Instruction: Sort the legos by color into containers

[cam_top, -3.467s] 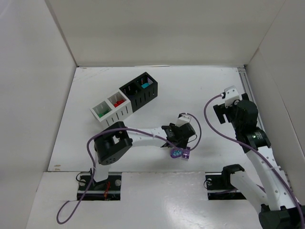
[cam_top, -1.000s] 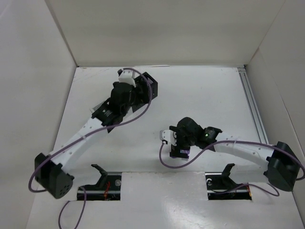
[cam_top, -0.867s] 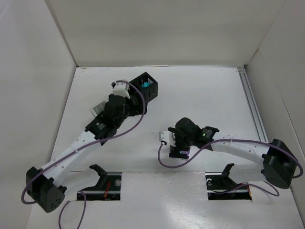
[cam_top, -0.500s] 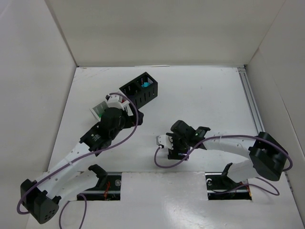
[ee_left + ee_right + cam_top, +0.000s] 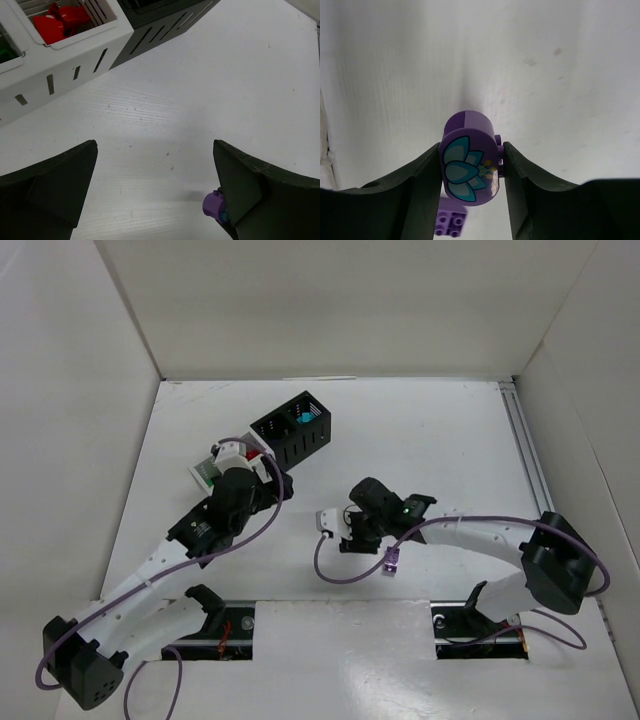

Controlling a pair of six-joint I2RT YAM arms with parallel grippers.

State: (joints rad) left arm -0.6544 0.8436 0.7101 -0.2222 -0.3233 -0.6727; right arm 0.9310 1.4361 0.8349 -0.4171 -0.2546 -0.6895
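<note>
In the right wrist view my right gripper (image 5: 471, 148) is shut on a purple oval lego (image 5: 468, 172) with a teal flower print, held just above the table. A lavender studded lego (image 5: 451, 223) lies below it, and it lies on the table beside that gripper (image 5: 352, 536) in the top view too (image 5: 392, 562). My left gripper (image 5: 258, 472) hangs open and empty by the white container (image 5: 205, 472), which holds red legos (image 5: 62, 21). The black container (image 5: 292, 430) holds a teal lego (image 5: 303, 418).
Walls enclose the table on three sides, and a rail runs along the right edge (image 5: 528, 455). Purple cables loop off both arms near the table's front. The containers stand in a slanted row at the back left.
My right gripper closed on the purple oval lego and shifted left and away, leaving the lavender lego on the table. My left arm drew back from the black container to the white one.
</note>
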